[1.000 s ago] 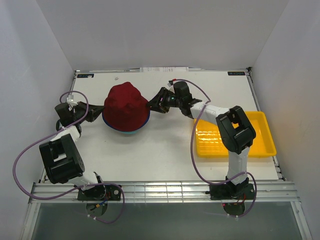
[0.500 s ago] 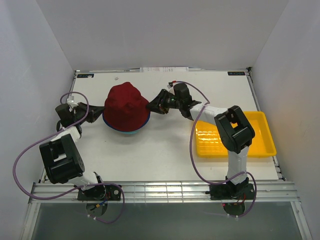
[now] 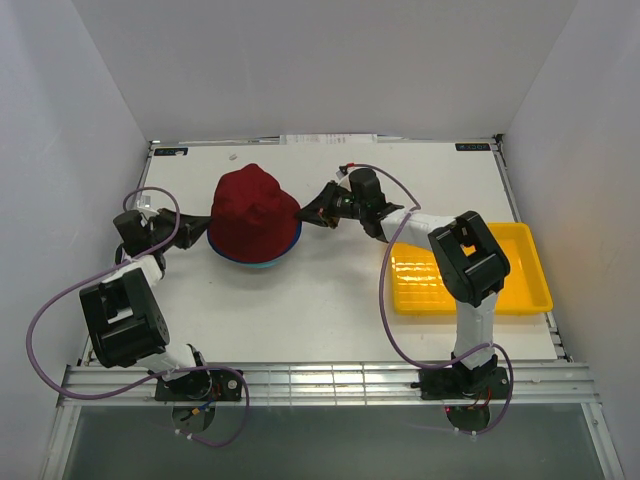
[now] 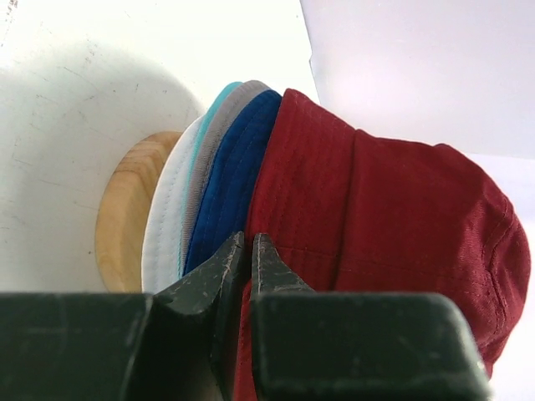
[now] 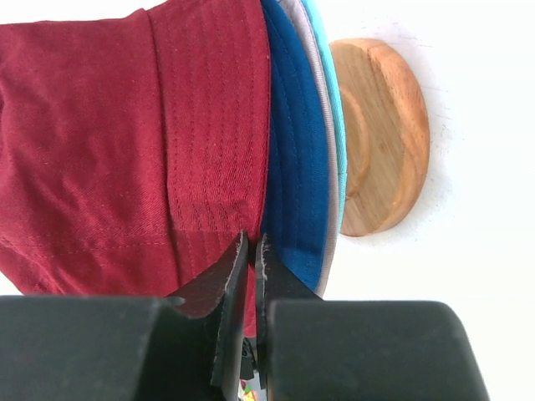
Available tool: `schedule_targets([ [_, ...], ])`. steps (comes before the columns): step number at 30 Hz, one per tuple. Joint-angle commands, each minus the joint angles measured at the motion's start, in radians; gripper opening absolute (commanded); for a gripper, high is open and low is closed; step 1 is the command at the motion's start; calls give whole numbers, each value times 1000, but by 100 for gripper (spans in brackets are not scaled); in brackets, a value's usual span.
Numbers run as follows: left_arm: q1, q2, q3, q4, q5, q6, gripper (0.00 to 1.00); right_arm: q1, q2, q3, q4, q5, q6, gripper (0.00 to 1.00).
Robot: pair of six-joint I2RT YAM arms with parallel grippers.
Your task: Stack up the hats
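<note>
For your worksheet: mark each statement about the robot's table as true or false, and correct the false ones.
1. The dark red hat is on top of the stack. True.
2. The yellow tray lies on the left side of the table. False: it lies on the right side, beside the right arm.
3. The royal blue hat lies directly under the dark red hat. True.
4. The hats sit on a metal stand. False: the wooden stand carries them.
5. The left gripper and the right gripper are at the brims on opposite sides of the stack. True.
</note>
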Motion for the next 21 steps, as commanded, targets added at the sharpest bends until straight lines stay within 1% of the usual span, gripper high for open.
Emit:
schedule_targets([
  [1,9,-16,-22,-48,-56,47,0,4,13,-28,41,-9,-19,8],
  [11,23,22,-68,-62,-95,78,0,-9,51,-95,38,-1,-47,8],
  [17,29,18,-65,-65,-96,90,0,-12,50,-65,-7,10,-91,8],
  [21,32,18,-54,-88,-107,113,0,-13,41,-10,-80,31,-143,8],
])
